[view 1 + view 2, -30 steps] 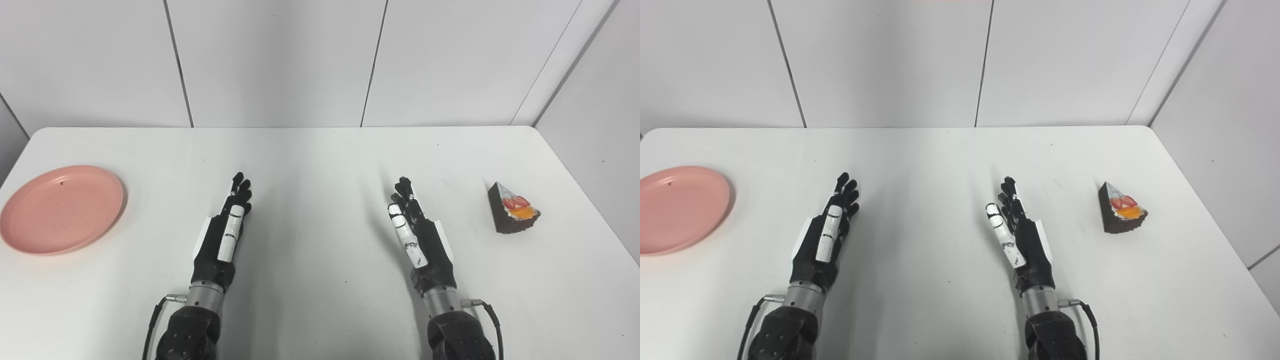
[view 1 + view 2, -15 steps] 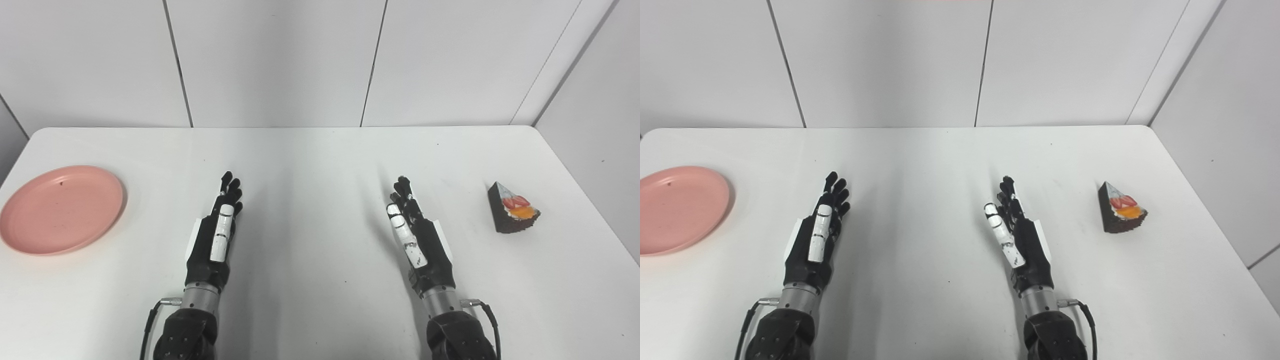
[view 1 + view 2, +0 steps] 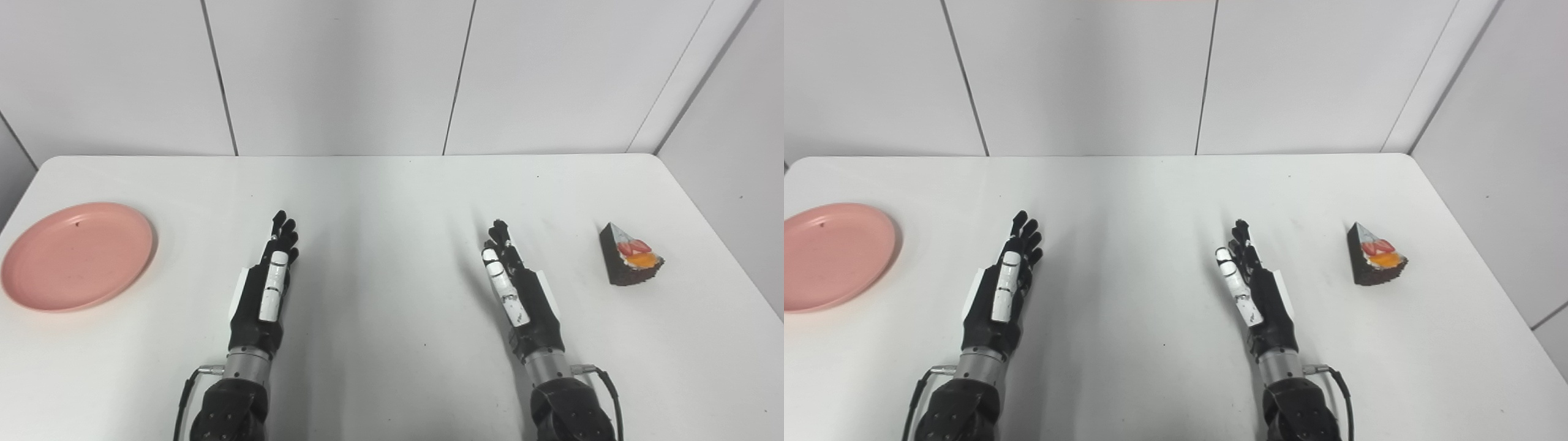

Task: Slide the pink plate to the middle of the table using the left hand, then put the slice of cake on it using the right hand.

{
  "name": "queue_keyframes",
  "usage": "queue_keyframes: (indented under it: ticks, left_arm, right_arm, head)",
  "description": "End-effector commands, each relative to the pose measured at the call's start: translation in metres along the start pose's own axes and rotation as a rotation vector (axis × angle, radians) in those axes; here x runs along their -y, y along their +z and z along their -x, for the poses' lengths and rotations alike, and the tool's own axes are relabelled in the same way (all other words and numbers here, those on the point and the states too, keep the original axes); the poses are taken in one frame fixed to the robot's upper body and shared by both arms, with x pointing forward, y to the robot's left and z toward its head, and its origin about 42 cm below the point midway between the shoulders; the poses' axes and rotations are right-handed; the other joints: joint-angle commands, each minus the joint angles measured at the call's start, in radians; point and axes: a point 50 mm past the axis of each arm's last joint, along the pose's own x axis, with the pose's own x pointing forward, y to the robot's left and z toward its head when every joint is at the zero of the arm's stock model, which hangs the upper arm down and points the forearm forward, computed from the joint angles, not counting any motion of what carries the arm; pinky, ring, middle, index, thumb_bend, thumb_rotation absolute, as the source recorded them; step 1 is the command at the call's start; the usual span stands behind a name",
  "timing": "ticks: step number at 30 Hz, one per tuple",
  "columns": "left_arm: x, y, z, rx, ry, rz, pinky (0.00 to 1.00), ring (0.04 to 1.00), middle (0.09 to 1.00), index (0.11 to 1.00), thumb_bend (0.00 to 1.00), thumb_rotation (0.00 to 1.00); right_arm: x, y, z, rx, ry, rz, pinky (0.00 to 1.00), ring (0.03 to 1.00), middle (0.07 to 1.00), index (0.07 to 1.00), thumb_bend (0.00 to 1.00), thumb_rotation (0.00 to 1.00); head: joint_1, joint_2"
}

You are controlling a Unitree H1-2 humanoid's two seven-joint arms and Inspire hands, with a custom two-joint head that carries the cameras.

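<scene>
Now both hands lie low over the white table (image 3: 392, 184), in the lower half of the frame, and neither touches anything. At lower left of centre the left hand (image 3: 264, 288) stretches flat toward the back wall, its fingers (image 3: 283, 229) extended, slightly apart and closed on nothing. At lower right of centre the right hand (image 3: 517, 288) is stretched out too, turned on edge with the thumb side up, its fingers (image 3: 499, 236) straight and empty. Far to the left, near the table's edge, sits the pink plate (image 3: 76, 257), well apart from the left hand. At the right side of the frame the slice of cake (image 3: 628, 263), dark with red and orange topping, rests on the table, apart from the right hand.
</scene>
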Motion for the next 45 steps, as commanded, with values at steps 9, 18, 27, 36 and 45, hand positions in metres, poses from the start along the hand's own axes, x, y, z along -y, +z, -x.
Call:
queue_keyframes:
  ticks: [9,18,27,36,45]
  left_arm:
    - [0.019,0.026,-0.049,0.136,0.08,0.105,1.0,1.0,1.0,1.0,0.67,0.98]
    - [-0.036,0.088,-0.09,0.296,0.211,0.088,0.94,0.93,0.925,0.919,0.75,0.97]
    - [-0.114,0.127,-0.09,0.337,0.345,0.012,0.86,0.829,0.821,0.822,0.74,0.97]
    - [-0.195,0.135,-0.078,0.372,0.596,-0.064,0.69,0.713,0.711,0.709,0.72,0.97]
    - [-0.26,0.121,-0.06,0.323,0.732,-0.223,0.73,0.729,0.726,0.74,0.73,1.0]
  right_arm:
    - [0.031,0.003,0.005,0.068,-0.002,-0.021,1.0,1.0,1.0,1.0,0.52,0.85]
    - [0.04,0.001,0.006,0.075,-0.021,-0.068,1.0,1.0,1.0,1.0,0.49,0.82]
    - [0.043,-0.005,0.004,0.085,-0.021,-0.085,1.0,1.0,1.0,1.0,0.38,0.78]
    - [0.047,-0.005,0.003,0.089,-0.011,-0.09,1.0,1.0,1.0,1.0,0.22,0.81]
    - [0.051,-0.009,0.0,0.097,-0.009,-0.087,1.0,1.0,1.0,1.0,0.18,0.89]
  head:
    - [0.28,-0.12]
    - [0.36,-0.174]
    - [0.392,-0.193]
    - [0.414,-0.202]
    - [0.425,-0.212]
